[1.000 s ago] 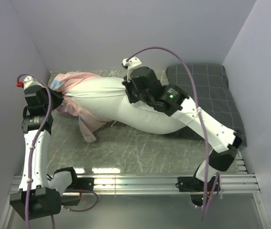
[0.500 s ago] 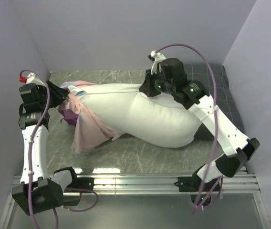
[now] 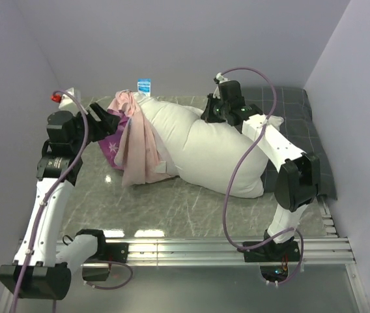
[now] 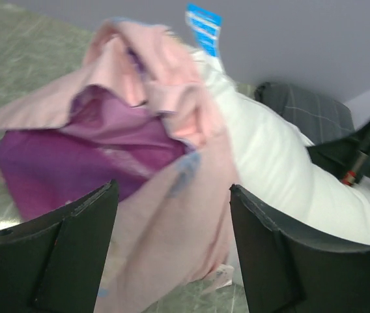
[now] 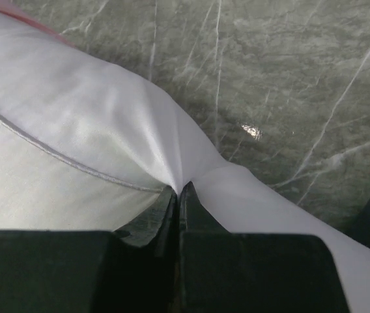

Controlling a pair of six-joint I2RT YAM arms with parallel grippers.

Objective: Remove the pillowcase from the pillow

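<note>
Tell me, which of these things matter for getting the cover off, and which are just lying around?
Part of the job:
pillowcase
pillow
right tool, pinching the pillow
left tool, open

Just lying about:
grey checked pillow

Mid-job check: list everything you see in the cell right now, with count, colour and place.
pillow: one, plain white, lying across the middle of the table
pillowcase: one, pink with a purple side, bunched at the pillow's left end
tag: one, blue, sticking up at the pillow's far left end
grey pillow: one, dark grey with thin grid lines, back right corner, partly under the white pillow
table: one, grey-green marble pattern, under everything
walls: three, pale lilac, at left, back and right
left gripper: one, black, open, facing the bunched pillowcase
right gripper: one, black, shut on a pinch of the pillow's far edge
</note>
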